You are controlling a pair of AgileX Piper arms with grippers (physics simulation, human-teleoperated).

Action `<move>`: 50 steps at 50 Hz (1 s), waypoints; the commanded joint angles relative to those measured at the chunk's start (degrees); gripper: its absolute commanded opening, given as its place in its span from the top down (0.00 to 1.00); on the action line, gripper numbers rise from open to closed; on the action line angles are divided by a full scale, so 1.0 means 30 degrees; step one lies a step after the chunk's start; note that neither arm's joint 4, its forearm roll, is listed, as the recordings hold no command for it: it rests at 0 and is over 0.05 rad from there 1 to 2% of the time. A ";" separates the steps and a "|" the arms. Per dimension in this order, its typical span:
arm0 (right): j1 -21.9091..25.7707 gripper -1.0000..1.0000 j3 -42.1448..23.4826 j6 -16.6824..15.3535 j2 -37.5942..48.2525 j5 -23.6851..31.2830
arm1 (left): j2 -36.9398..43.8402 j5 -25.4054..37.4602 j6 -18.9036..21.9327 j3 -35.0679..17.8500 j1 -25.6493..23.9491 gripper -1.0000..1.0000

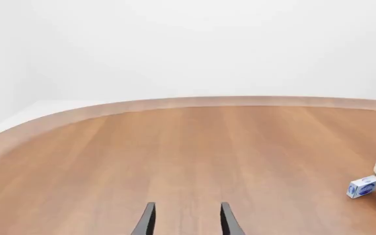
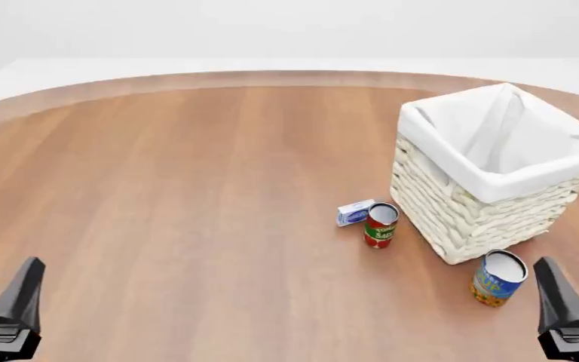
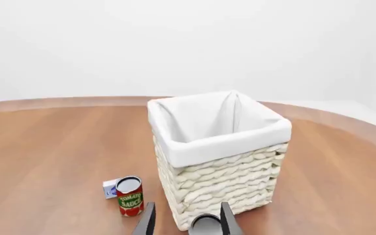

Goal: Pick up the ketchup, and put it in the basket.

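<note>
On the smooth, rounded wooden table (image 2: 189, 196) with its fine reddish-brown grain, the large square cream-white woven wicker basket (image 2: 476, 207) stands at about two o'clock from the table's middle in the front view, its thick plaited walls topped by a soft white cloth lining (image 2: 491, 136) folded over the rim. There is one basket, two cylindrical cans and one small box. The short red tomato sauce can with a green band (image 2: 380, 225) stands upright just beside the basket's near-left wall, at about nine o'clock from the basket's near corner, and the small blue-and-white carton (image 2: 354, 213) lies touching or almost touching that can at its ten o'clock. The blue-and-orange can with a pale lid (image 2: 497, 277) stands upright at six o'clock from the basket, close to its near corner. The ketchup bottle is not visible in any of the three views, so its place cannot be told. The left gripper (image 1: 186, 220) shows two dark, tapered fingers set apart with only bare wood between them; it is parted and grasps nothing. The right gripper (image 3: 186, 220) has its fingers parted likewise, holding nothing; between them the pale top of the blue-and-orange can shows just in front of the basket's wicker.
</note>
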 commanded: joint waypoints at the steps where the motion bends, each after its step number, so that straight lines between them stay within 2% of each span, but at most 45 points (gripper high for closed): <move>1: 0.0062 0.00 -0.0121 -0.0082 -0.0003 -0.0052 | 0.0085 -0.0020 0.0000 -0.0050 0.0000 0.00; 22: 0.0437 0.00 -0.0135 -0.0291 -0.0011 -0.0065 | 0.0085 -0.0020 0.0000 -0.0050 0.0000 0.00; 29: 0.2145 0.00 -0.0107 -0.1106 -0.0004 0.0039 | 0.0085 -0.0020 0.0000 -0.0050 0.0000 0.00; 42: 0.3817 0.00 -0.0075 -0.2023 0.0023 -0.0006 | 0.0085 -0.0020 0.0000 -0.0050 0.0000 0.00; 50: 0.4499 0.00 -0.0033 -0.2173 0.0385 -0.0288 | 0.0085 -0.0020 0.0000 -0.0050 0.0000 0.00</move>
